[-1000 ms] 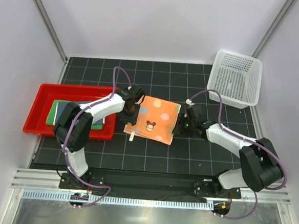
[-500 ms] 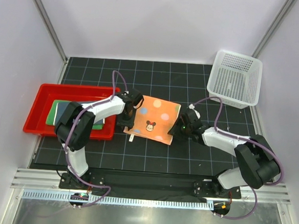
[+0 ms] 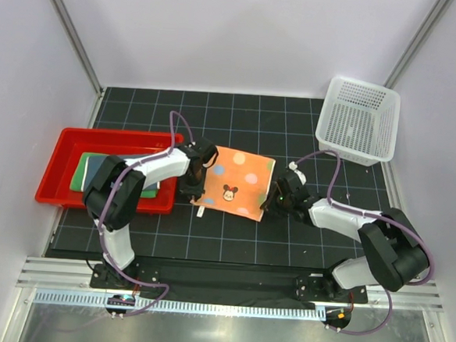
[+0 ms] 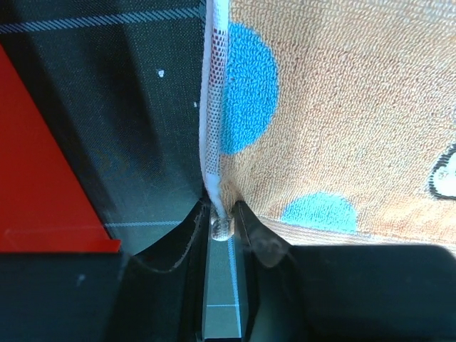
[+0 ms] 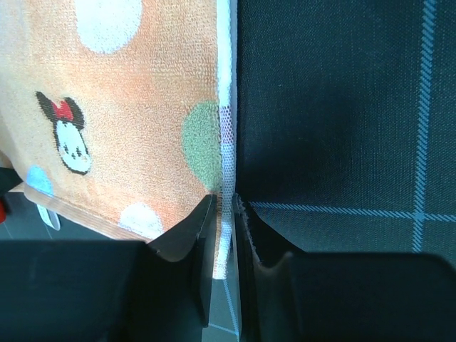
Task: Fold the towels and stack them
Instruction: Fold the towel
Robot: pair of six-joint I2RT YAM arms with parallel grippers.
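Fingertips of the left pincer are closed down to a sliver on the white mesh hem of the orange towel, at its left near corner. The wrist view shows the hem bunched between them. Below that, the pincer's own dark body fills the view and hides the rest of the corner. At the right edge of that view a black-and-white bit of the cartoon is cut off.

The right pincer is closed just as narrowly on the towel's white right edge, near the front corner, and the strip runs straight down between the two fingers. Its body likewise blocks the lower part of the view. The mouse cartoon shows plainly there, and a small white tag pokes out from the near hem.

From above, both wrists cover their own tips, so the grips cannot be read in that view. The towel lies spread flat on the dark gridded table, between the two arms.

Left of it sits the red tray. It holds a green towel with a dark towel on top. The left arm crosses over both, and the dark one's pattern cannot be made out. A white basket stands at the far right corner, well apart.
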